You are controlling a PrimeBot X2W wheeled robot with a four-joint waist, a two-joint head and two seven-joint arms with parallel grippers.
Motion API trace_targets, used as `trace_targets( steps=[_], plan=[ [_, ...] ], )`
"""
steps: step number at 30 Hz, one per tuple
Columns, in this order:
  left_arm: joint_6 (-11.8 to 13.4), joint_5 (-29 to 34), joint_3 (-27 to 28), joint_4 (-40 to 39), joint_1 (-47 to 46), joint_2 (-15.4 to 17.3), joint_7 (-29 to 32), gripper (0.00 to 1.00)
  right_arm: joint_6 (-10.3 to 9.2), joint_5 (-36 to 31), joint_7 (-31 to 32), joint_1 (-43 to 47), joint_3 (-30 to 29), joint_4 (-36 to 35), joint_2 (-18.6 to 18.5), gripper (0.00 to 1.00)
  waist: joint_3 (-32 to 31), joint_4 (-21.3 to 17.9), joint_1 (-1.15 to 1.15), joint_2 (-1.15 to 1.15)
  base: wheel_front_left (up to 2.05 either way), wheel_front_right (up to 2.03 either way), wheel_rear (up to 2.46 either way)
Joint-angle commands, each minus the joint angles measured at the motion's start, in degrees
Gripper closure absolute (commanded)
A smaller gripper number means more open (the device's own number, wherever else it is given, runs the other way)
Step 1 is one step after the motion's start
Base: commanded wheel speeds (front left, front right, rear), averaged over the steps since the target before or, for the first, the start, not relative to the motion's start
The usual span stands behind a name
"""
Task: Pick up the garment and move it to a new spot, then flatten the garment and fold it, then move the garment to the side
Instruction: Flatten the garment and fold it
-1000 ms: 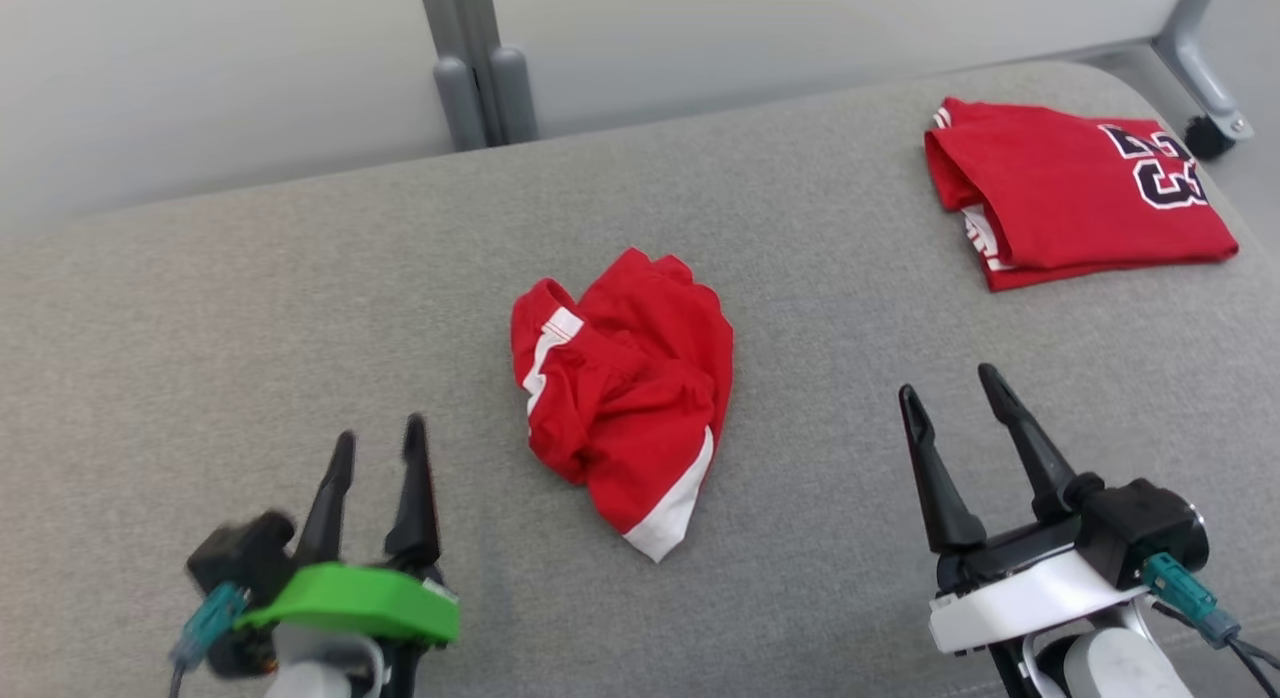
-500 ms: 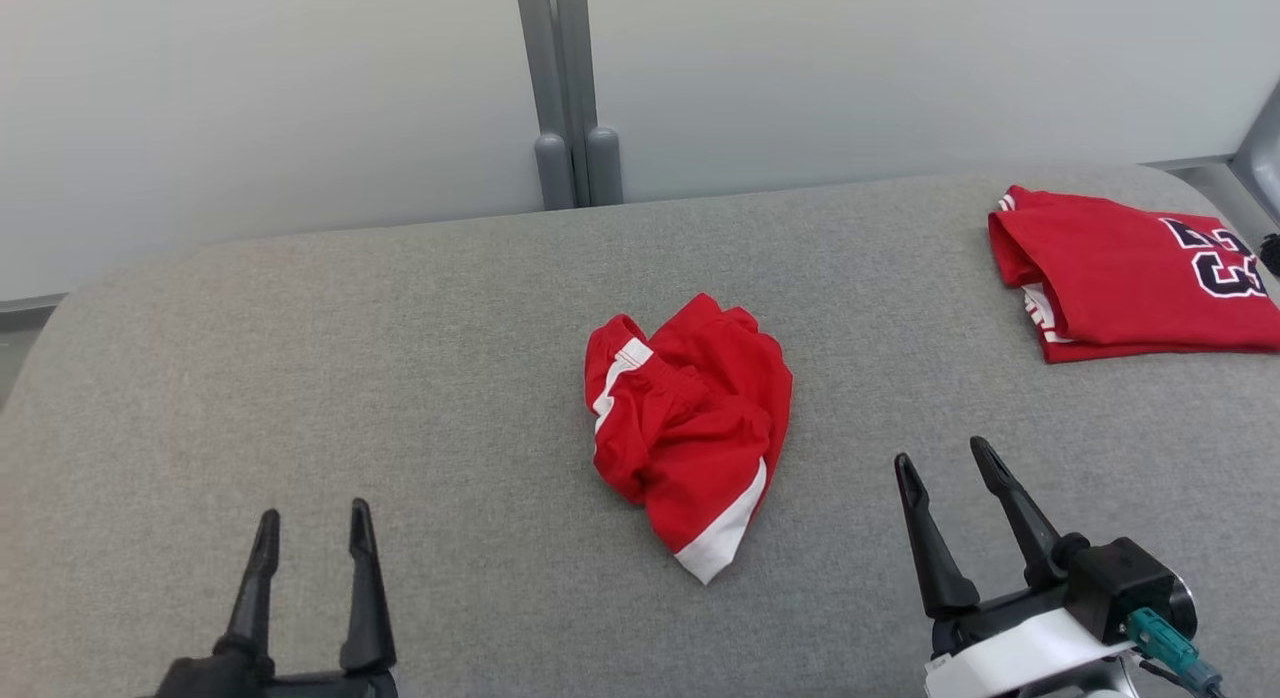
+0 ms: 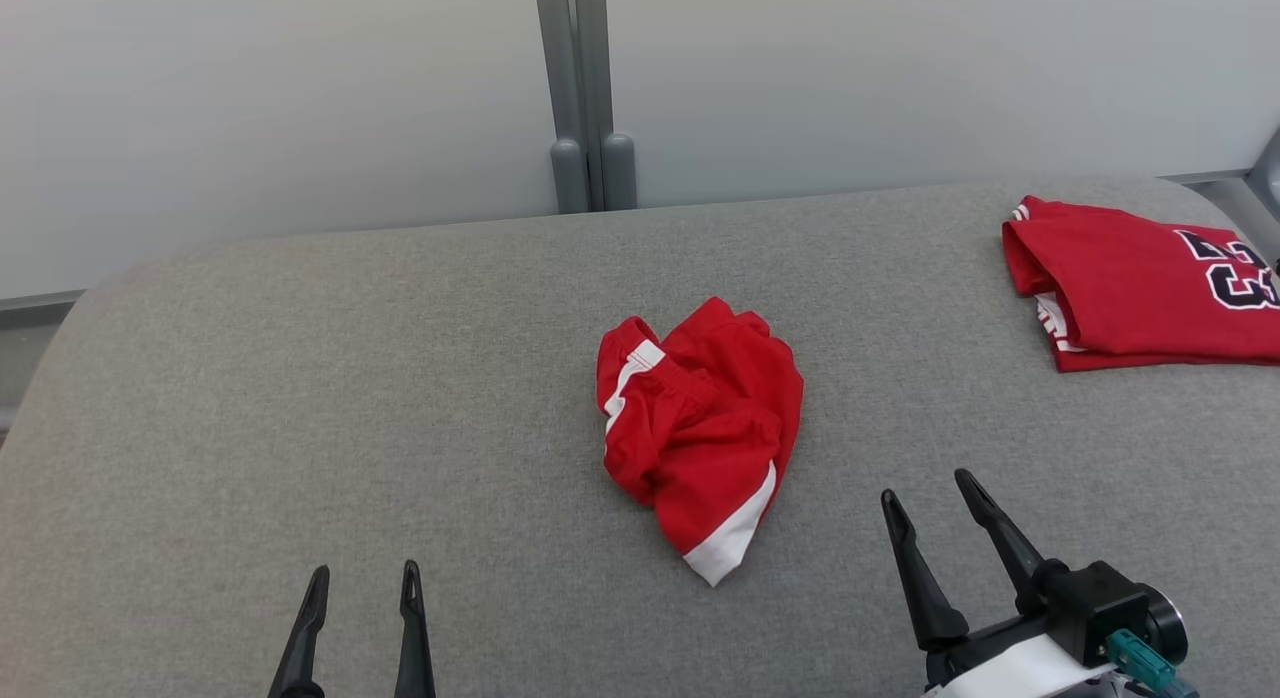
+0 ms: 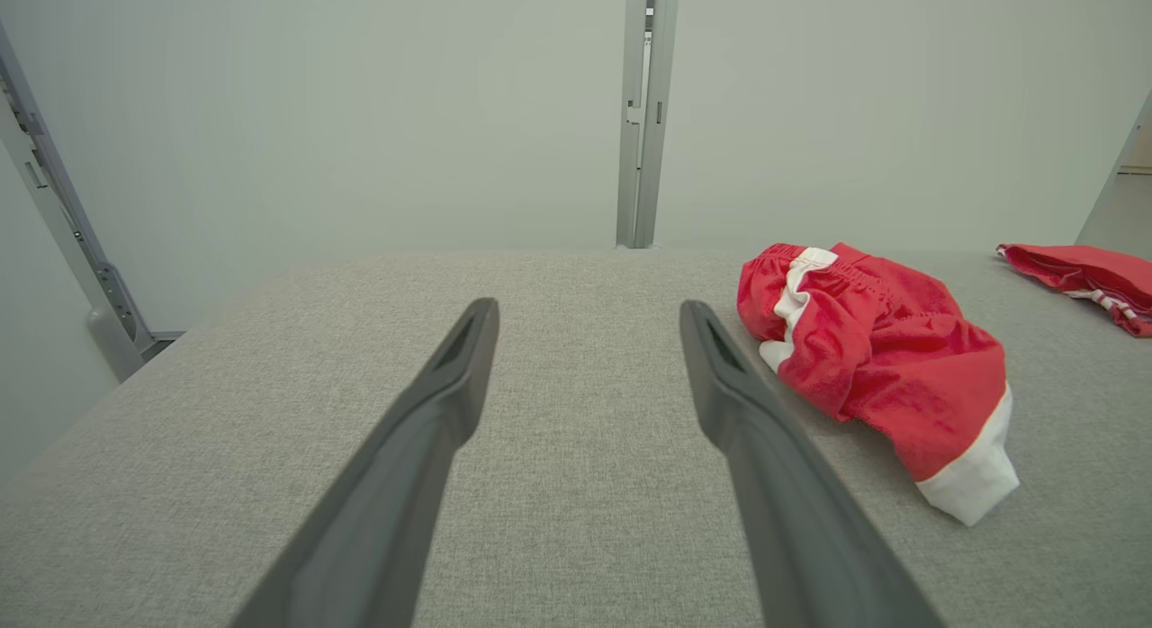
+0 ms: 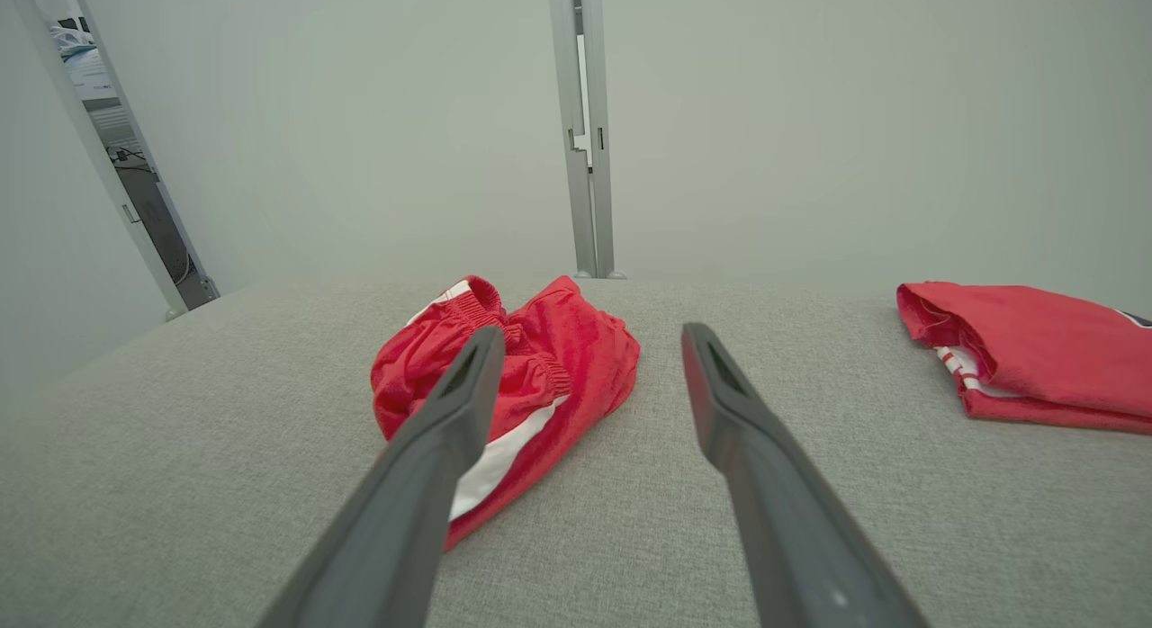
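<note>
A crumpled red garment with white trim (image 3: 700, 428) lies in a heap at the middle of the grey padded table (image 3: 300, 378). It also shows right of the fingers in the left wrist view (image 4: 877, 358) and left of centre in the right wrist view (image 5: 513, 367). My left gripper (image 3: 365, 578) stands open at the lower left, well clear of the garment. My right gripper (image 3: 925, 483) stands open at the lower right, a short way from the heap's near corner. Both hold nothing.
A folded red jersey with dark numbers (image 3: 1150, 283) lies at the table's far right edge, also in the right wrist view (image 5: 1035, 358). A grey post (image 3: 590, 88) and pale panels stand behind the table. Bare grey cloth stretches left of the heap.
The head camera has tilted up and turned, so the whole scene has slid right and down. Both grippers sit lower in view, the left mostly out of frame. The garment lies unchanged.
</note>
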Motion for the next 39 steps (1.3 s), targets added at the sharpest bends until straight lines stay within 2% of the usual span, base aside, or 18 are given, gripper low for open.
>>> trace_targets(
  steps=[1, 39],
  plan=[
    [0.41, -0.06, -0.03, 0.14, -0.06, 0.07, -0.01, 0.0, -0.09, 0.14, 0.02, 0.63, -0.22, 0.21, 0.01, 0.0, 0.07, 0.11, 0.0, 0.0, 0.0, 0.0, 0.0],
    [0.16, 2.73, -0.62, 1.43, -1.61, 0.07, -0.01, 0.0, -0.09, 1.21, 0.02, 0.42, -1.81, 2.11, 1.02, 0.0, -0.31, -0.25, 0.0, 0.0, 0.0, 0.0, 0.0]
  ],
)
